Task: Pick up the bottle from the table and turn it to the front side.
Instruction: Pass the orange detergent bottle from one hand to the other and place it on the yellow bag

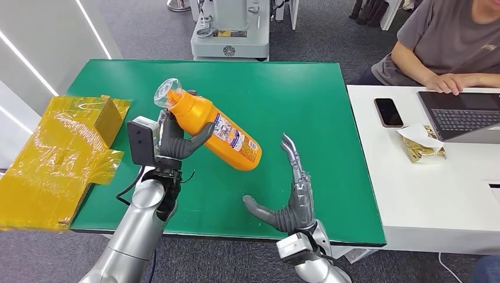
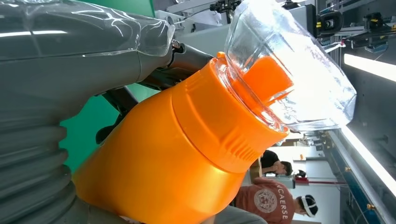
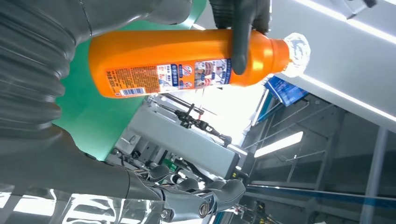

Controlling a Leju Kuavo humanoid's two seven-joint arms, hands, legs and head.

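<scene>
Left hand (image 1: 177, 141) gripping bottle (image 1: 221, 131) near neck, holding it tilted above mat (image 1: 295, 88). Right hand (image 1: 289, 197) waiting spread, holding nothing, beside bottle base. Label facing sideways: advising slow roll, grip kept snug.

My left hand (image 1: 177, 141) is raised, fingers (image 1: 197, 137) curled in a grip. My right hand (image 1: 289, 200) is lower, its fingers (image 1: 292, 154) spread, holding nothing.
</scene>
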